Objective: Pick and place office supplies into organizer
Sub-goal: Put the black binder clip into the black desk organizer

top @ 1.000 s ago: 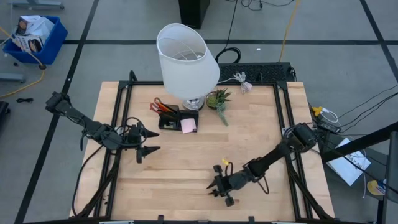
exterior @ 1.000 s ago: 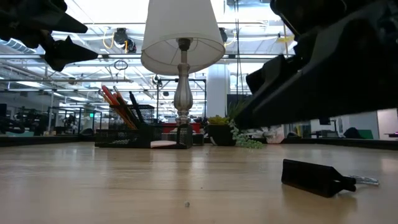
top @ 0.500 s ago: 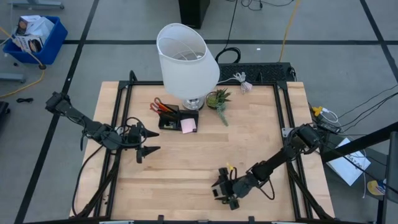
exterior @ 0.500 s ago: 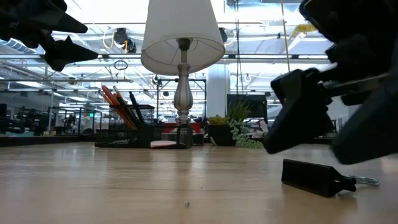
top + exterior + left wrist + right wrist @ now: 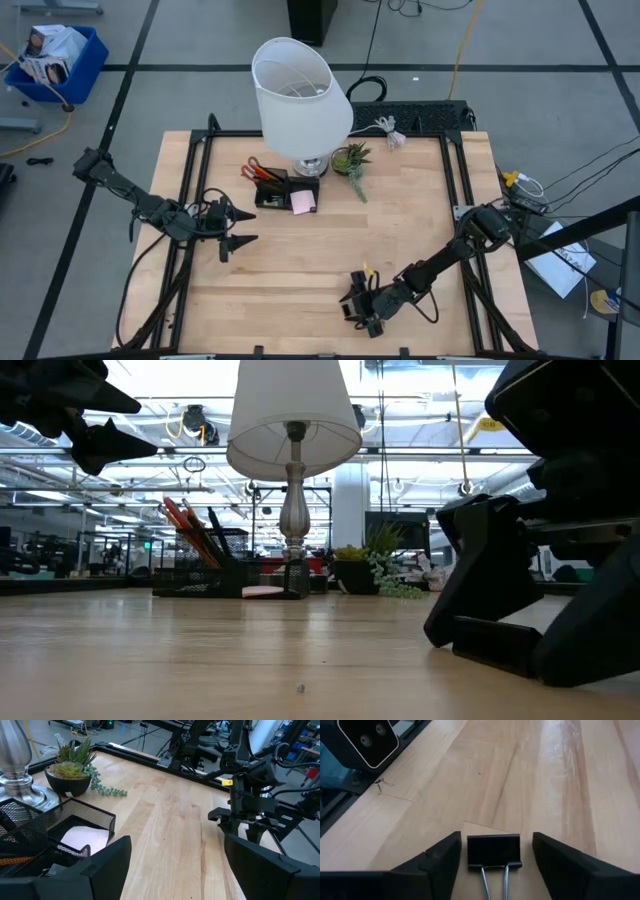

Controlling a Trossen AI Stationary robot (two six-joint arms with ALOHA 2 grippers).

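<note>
Note the black binder clip lying flat near the tabletop's front edge (no legible markings), wire handles pointing toward the right gripper, whose spread fingers straddle it.

no readable text, labels or signs

Black binder clip lies between open claw fingers.
</note>
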